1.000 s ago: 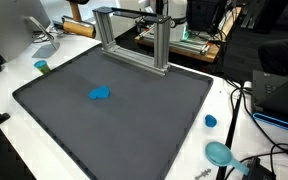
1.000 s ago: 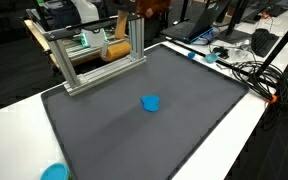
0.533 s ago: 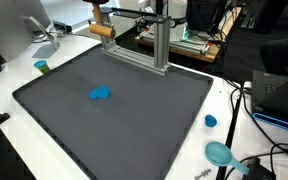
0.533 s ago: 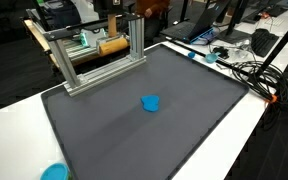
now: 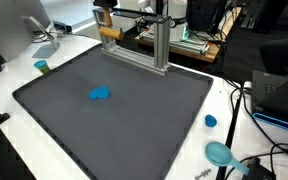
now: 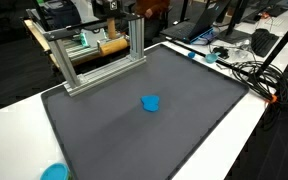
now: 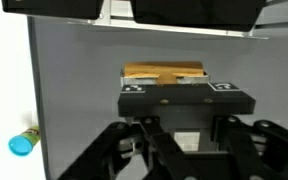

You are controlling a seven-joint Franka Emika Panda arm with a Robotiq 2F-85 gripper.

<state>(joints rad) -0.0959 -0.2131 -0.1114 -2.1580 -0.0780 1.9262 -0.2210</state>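
Wood, tan, one roller on a handle. I am gripping it in my gripper [image 5: 106, 21], jaws clamped onto it, and it is hanging clear of any surface directly beneath my wrist. I am judging it as held, since nothing else seems to be carrying it in both exterior views.

Relation that matters: the roller is sitting right at my fingertips, not off to either side, so there is no gap to close between me and it. I am working as the only arm here, so the question of which is nearer is not arising.

Axis: in the wrist view the roller [image 7: 164, 73] is lying level, its long axis running side to side in front of me, square to the way I am pointing. In an exterior view the roller [image 6: 112, 46] is running roughly parallel to the rails of the aluminium frame [image 6: 137, 40]. I cannot tell which end counts as the front, as both ends are looking alike from here.

Surroundings, taken from me: the frame is standing just beside and below me, with its top bar near my fingers. I cannot tell for certain whether the roller is touching the frame, though it is appearing apart. The dark mat [image 5: 114, 125] is spreading out on the near side of the frame, well below me. A small blue object [image 5: 100, 95] is lying on it, well apart from me and the roller.
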